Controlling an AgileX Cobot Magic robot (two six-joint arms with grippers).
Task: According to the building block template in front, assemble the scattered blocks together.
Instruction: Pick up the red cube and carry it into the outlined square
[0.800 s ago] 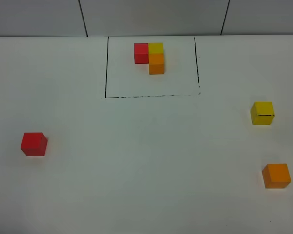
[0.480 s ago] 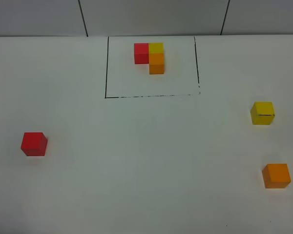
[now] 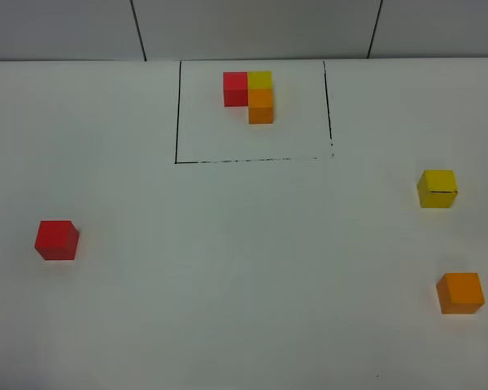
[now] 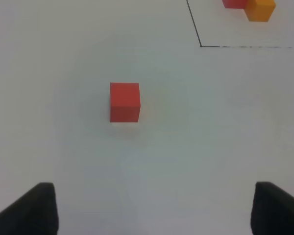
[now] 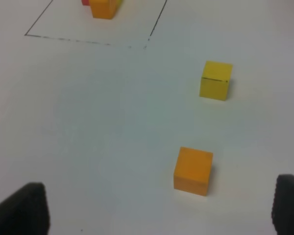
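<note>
- Nothing is assembled yet, as I read it: the red block (image 3: 57, 240), the yellow block (image 3: 437, 188) and the orange block (image 3: 460, 292) each lie alone on the white tabletop (image 3: 244, 268), well apart from one another.
- The building block template (image 3: 250, 95) sits inside its black drawn rectangle (image 3: 177, 114). It is an L-shaped cluster, red touching yellow and orange touching yellow on the near side, and it lies far ahead of both pincers.
- The left pincer (image 4: 154, 209) has its jaws spread wide with nothing between them. The red block lies ahead of it, clear of both fingertips.
- The right pincer (image 5: 159, 208) is likewise spread wide and empty. The orange block lies near, ahead of it, and the yellow block lies farther ahead, beyond the orange one.
- Neither pincer touches a block, so no grasp has begun.
- The whole job seems left to do. All three loose blocks must be brought together, red against yellow and orange against yellow, to match the template's L.
</note>
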